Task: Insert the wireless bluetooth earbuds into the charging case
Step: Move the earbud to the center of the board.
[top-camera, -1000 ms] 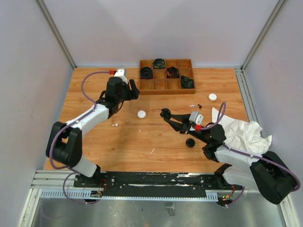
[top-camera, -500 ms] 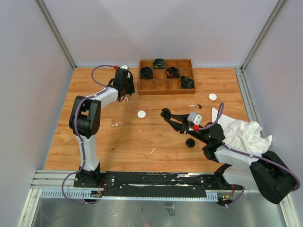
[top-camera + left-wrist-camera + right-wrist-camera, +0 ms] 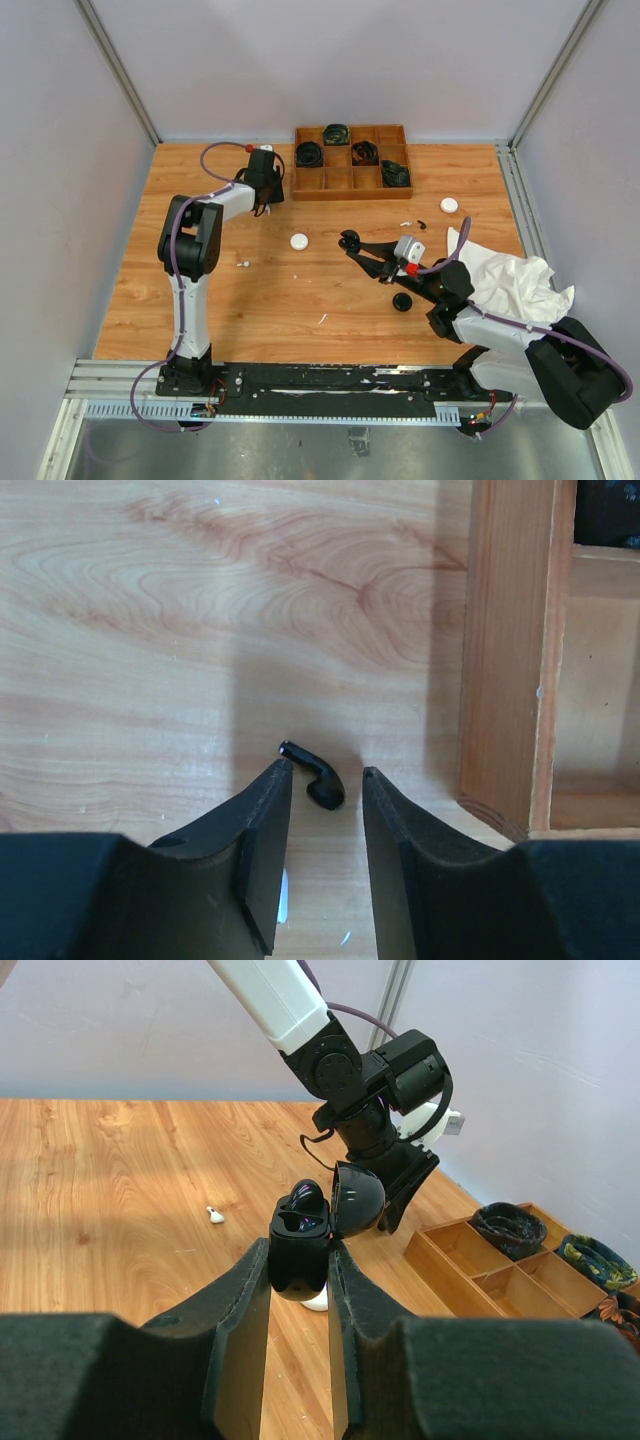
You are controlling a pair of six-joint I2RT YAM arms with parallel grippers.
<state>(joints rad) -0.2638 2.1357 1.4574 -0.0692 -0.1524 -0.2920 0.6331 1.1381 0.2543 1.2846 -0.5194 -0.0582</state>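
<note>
A black earbud (image 3: 318, 777) lies on the wood just left of the wooden tray (image 3: 510, 660). My left gripper (image 3: 325, 768) points down over it, jaws narrowly open, the earbud between the fingertips with its stem by the left one. From above, the left gripper (image 3: 267, 196) sits at the tray's left end. My right gripper (image 3: 298, 1248) is shut on a black charging case (image 3: 300, 1250), lid (image 3: 358, 1200) swung open, one black earbud (image 3: 305, 1200) seated inside. It holds the case (image 3: 349, 240) above mid-table. A white earbud (image 3: 242, 264) lies loose.
The compartment tray (image 3: 350, 190) at the back holds rolled-up dark cloths. A white case (image 3: 299, 241) lies mid-table, another white case (image 3: 449, 205) at the right, a black case (image 3: 402, 301) near my right arm. Crumpled white cloth (image 3: 510, 280) lies at the right.
My left arm has swung back toward the tray and come down there, its jaws narrowing around the black earbud. The right gripper and case have stayed put.
</note>
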